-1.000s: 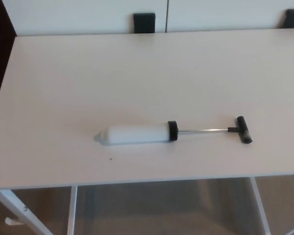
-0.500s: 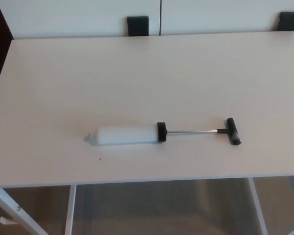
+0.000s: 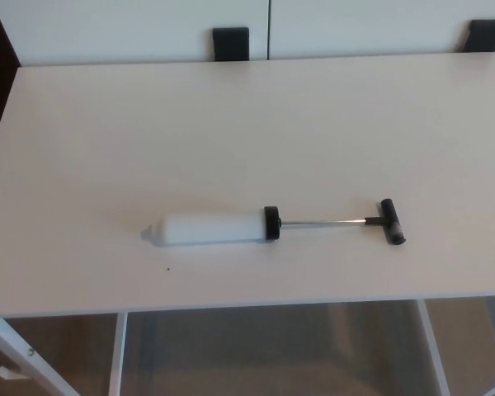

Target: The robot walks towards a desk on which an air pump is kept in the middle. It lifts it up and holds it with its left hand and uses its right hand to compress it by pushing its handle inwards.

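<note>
Air pump [image 3: 272, 225] flat on pale desk [image 3: 231, 124], white wall [image 3: 132, 29] behind; neither robot hand visible.

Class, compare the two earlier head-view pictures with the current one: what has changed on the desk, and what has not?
Only the camera shifted between the first and second pictures, sliding the whole scene left; nothing since. The air pump lies untouched on the desk, handle still pulled out. No robot hand shows.
</note>
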Controlling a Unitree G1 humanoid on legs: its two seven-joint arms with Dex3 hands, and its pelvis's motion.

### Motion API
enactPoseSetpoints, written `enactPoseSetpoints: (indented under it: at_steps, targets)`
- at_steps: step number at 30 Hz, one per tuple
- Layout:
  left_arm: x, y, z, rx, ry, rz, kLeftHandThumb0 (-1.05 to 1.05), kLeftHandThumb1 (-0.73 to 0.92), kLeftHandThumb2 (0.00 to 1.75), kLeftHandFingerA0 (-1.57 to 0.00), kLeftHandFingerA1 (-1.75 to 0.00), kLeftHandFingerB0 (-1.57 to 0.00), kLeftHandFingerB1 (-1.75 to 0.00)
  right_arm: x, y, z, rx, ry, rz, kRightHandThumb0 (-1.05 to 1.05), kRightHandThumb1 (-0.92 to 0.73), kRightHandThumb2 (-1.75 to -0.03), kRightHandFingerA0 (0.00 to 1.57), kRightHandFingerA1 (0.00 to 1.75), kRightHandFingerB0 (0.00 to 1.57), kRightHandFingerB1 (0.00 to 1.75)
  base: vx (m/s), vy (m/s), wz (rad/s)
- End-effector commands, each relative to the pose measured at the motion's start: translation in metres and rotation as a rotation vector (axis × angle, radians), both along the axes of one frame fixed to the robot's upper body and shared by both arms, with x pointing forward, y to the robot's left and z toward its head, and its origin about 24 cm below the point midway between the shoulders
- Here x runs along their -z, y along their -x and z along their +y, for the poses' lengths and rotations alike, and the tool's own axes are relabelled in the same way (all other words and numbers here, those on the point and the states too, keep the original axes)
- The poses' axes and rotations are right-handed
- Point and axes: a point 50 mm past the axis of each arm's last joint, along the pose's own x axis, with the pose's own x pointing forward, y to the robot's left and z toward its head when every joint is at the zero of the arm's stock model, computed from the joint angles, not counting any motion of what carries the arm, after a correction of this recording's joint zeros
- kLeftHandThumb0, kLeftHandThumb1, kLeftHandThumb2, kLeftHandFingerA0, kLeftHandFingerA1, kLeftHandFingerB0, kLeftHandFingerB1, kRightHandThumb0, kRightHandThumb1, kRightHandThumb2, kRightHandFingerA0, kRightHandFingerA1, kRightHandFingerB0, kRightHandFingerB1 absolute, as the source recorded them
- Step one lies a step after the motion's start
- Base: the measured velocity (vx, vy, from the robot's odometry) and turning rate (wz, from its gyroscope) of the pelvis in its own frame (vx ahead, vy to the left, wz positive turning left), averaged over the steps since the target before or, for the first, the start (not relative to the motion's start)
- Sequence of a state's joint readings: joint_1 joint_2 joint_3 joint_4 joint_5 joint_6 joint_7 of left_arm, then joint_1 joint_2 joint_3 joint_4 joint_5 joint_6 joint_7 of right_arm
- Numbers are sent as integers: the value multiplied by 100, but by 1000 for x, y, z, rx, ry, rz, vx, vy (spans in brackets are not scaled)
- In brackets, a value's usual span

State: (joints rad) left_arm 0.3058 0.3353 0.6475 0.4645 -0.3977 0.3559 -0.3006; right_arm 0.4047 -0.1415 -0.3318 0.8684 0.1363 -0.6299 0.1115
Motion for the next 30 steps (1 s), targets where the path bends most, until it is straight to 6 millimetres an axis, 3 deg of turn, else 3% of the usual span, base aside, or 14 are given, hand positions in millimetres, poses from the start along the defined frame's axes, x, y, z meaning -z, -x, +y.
enactPoseSetpoints:
  at_steps: [1, 2, 3, 10, 12, 14, 15, 17, 18, 20, 23, 24, 26, 30]
  targets:
    - [-116, 10, 78, -296, -311, -275, -30, 63, 55, -46, -143, -14, -22, -33, 18, -10, 28, 5, -131, -29, -61, -58, 87, 49, 56, 41, 0, 0, 0]
    - [-144, 1, 76, -282, -390, -366, -30, 63, 55, -46, -143, -14, -22, -35, 19, -9, 28, 7, -129, -29, -61, -58, 87, 49, 56, 41, 0, 0, 0]
    - [-180, -11, 66, -224, -482, -492, -28, 56, 72, -6, -22, -7, -26, -34, 18, -9, 28, 0, -129, -30, -61, -58, 85, 50, 55, 41, 0, 0, 0]
    - [-268, -52, 15, -48, -725, -787, -26, 61, 59, -17, -32, -20, -28, -35, 13, -6, 18, -27, -136, -31, -60, -58, 84, 49, 56, 41, 0, 0, 0]
    - [-313, -83, -30, 134, -849, -960, -31, 59, 58, -15, -31, -16, -27, -35, 11, -3, 14, -31, -140, -33, -58, -57, 86, 50, 56, 41, 0, 0, 0]
    - [-322, -92, -45, 202, -867, -1005, -31, 59, 58, -15, -31, -16, -27, -33, 12, -3, 14, -34, -138, -33, -58, -57, 86, 50, 56, 41, 0, 0, 0]
    - [-334, -109, -67, 329, -918, -1022, -37, 42, 100, -2, -54, 0, -49, -32, 13, -3, 15, -33, -132, -32, -58, -57, 87, 50, 57, 41, 0, 0, 0]
    - [-341, -119, -82, 409, -958, -1025, -37, 42, 100, -2, -54, 0, -49, -30, 14, -3, 14, -31, -128, -32, -58, -57, 87, 50, 57, 41, 0, 0, 0]
    - [-342, -133, -97, 508, -1008, -1003, -87, 64, 59, 0, -66, -2, -42, -30, 17, -4, 5, -21, -115, -32, -59, -57, 85, 49, 57, 40, 0, 0, 0]
    - [-340, -157, -123, 694, -1076, -951, -78, 43, 86, -12, -58, -2, -42, -29, 19, -3, -6, -17, -107, -30, -60, -57, 84, 51, 57, 41, 0, 0, 0]
    - [-336, -172, -156, 908, -1120, -892, -63, 40, 74, -16, -48, -13, -39, -29, 19, -2, -9, -23, -107, -30, -59, -57, 87, 50, 57, 41, 0, 0, 0]
    - [-332, -175, -176, 1025, -1166, -848, -26, 35, 90, -8, -51, -7, -50, -31, 19, 1, -20, -23, -116, -30, -59, -58, 90, 52, 57, 42, 0, 0, 0]
    - [-325, -178, -201, 1152, -1209, -800, -48, 41, 65, -24, -41, -16, -35, -32, 18, 5, -33, -23, -128, -31, -59, -57, 89, 52, 57, 42, 0, 0, 0]
    - [-314, -183, -219, 1235, -1214, -769, -47, 41, 65, -28, -42, -16, -35, -31, 17, 6, -38, -25, -132, -32, -58, -57, 89, 52, 58, 42, 0, 0, 0]
